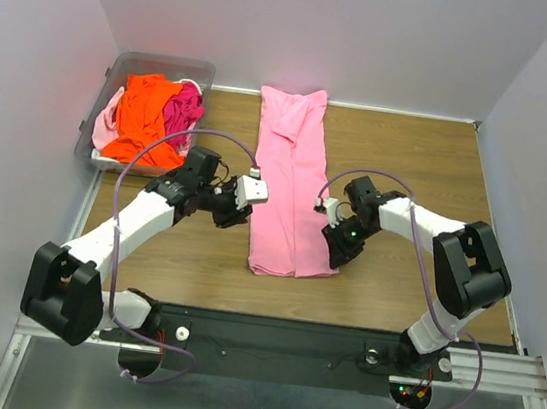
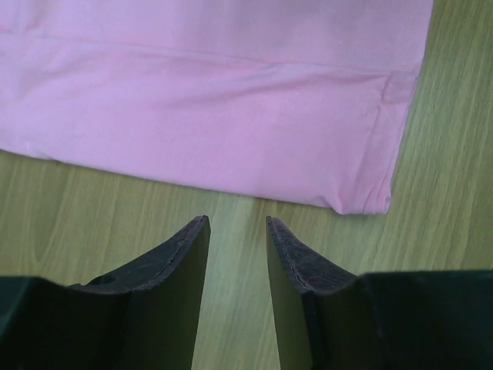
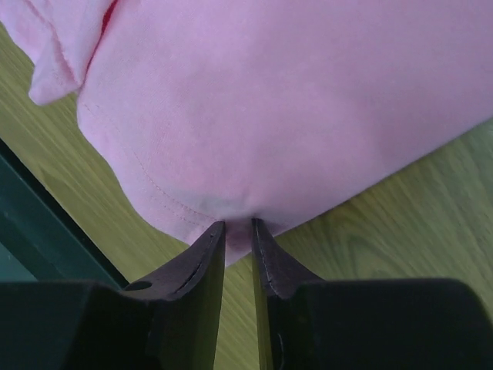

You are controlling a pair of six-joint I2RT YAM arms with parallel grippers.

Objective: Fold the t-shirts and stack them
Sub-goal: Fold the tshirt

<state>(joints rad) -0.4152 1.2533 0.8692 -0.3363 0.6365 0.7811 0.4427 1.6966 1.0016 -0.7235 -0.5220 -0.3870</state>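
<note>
Four shirts are in view. At the upper left of the top view, a clear bin (image 1: 120,68) holds three in a loose heap: the pale pink shirt (image 1: 108,122), the orange shirt (image 1: 144,112) and the hot pink shirt (image 1: 185,107).

The left claw (image 2: 237,222) sits over bare wood just short of the cloth's long edge. Its jaws are slightly spread and hold nothing.

The light pink shirt (image 1: 287,176) lies in the middle of the frame as a long narrow strip, running from the far wall toward the arms.

The right claw (image 3: 236,223) is at the strip's lower right corner. Its jaws are nearly pressed together and pinch the hemmed edge, where the cloth puckers.

Judgement: the cloth is light, limp and layered. It will sag and drag from a single hold, and the layers may slide apart. The best holds are the two near corners, gripped through all layers at the stitched hem, with both lifted together.

The table (image 1: 409,172) is smooth wood grain and offers little grip. Plain pale walls (image 1: 327,30) close it in on three sides, and the strip's far end reaches nearly to the back wall.
</note>
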